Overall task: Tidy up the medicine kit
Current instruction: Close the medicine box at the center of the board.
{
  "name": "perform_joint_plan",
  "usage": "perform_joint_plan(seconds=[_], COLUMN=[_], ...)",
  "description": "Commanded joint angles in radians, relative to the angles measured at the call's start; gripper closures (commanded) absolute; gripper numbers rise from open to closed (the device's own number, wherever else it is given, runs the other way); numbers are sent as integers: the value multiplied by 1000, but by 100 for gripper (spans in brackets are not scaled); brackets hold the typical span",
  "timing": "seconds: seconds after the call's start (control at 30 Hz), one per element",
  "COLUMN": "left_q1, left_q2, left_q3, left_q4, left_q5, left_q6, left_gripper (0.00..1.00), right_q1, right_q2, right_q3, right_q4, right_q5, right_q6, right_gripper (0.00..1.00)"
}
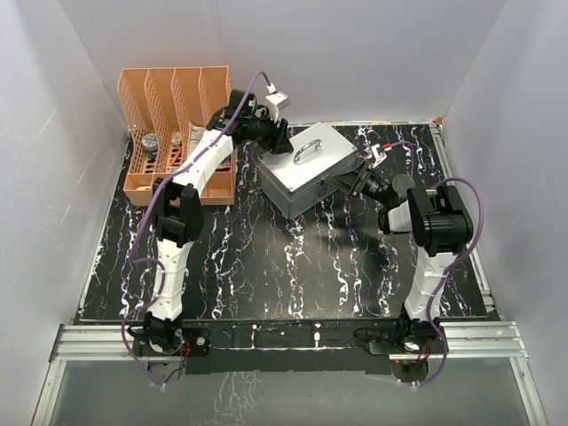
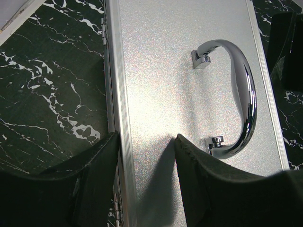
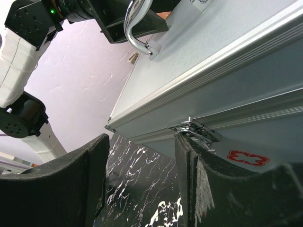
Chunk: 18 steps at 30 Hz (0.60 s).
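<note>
A silver metal medicine case [image 1: 306,169] with a chrome handle [image 1: 308,150] lies closed on the black marbled table. My left gripper [image 1: 282,138] is open and rests over the case's back hinge edge; in the left wrist view its fingers [image 2: 94,189] straddle the lid's rim [image 2: 118,118], beside the handle [image 2: 241,94]. My right gripper [image 1: 362,180] is open at the case's front side; in the right wrist view one finger [image 3: 189,161] touches a chrome latch [image 3: 196,130] on the case's front wall [image 3: 246,118].
An orange slotted organizer [image 1: 177,124] stands at the back left and holds small medicine items [image 1: 153,144]. White walls enclose the table on three sides. The table [image 1: 284,266] shows bare marbled surface in front of the case.
</note>
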Motion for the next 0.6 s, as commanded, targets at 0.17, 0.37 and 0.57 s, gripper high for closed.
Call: perform_joint_plan(seconds=[0.17,0.37,0.57], left_q1=[-40,-42,-42], left_q2=[-1,0,3], left_q3=[-44,-46,-46], left_q4=[-131,-134,-135], left_q5=[-10,-5,-6], left_q6=[43,47,48], left_gripper=[52,52,52], right_q1=[14,18,19], right_q2=[-3,19,38], right_q3=[60,67,46], right_q4=[363,362,361], right_q5=[63,69,74], right_q6=[-8,-8,-19], right_gripper=[45,45,46])
